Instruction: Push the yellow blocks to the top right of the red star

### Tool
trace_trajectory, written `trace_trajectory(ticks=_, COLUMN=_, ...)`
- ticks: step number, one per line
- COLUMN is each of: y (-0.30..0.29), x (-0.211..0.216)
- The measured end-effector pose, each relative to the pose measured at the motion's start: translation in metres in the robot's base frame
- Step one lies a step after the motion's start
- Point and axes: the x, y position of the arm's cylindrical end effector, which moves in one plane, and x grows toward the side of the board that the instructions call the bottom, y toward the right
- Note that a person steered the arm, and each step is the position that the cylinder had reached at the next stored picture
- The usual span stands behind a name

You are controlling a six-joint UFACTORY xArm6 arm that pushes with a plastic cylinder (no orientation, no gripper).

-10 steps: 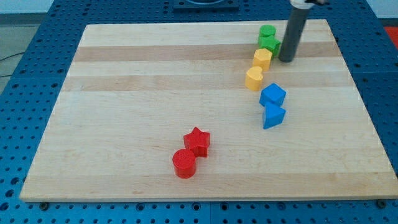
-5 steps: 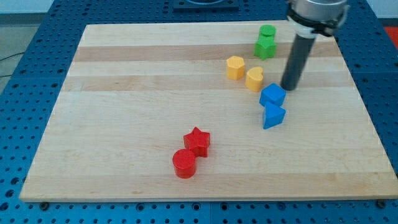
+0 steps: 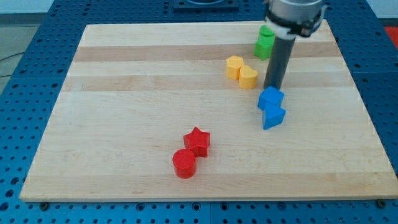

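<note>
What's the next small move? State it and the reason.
Probably slide my tip toward the view's lower left into the yellow heart: it sits just right of both yellow blocks, the yellow hexagon touching the heart, and the red star lies far down-left.

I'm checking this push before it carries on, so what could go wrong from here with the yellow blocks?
1. My tip sits to the view's right of the yellow heart and just above the upper blue block; a downward sweep may drag blue along.
2. The yellow hexagon and heart touch, so an off-centre push could split them.
3. The red star lies far toward the view's bottom left; the red cylinder touches it, so overshooting could disturb both.
</note>
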Motion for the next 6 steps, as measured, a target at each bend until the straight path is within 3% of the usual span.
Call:
trace_trajectory(ticks=2, y=-0.002, x=0.040)
trace_trajectory(ticks=3, y=0.089, x=0.006)
trace_trajectory(ticks=4, y=0.102, x=-0.073)
trace_trajectory(ticks=6, y=0.139, x=-0.153)
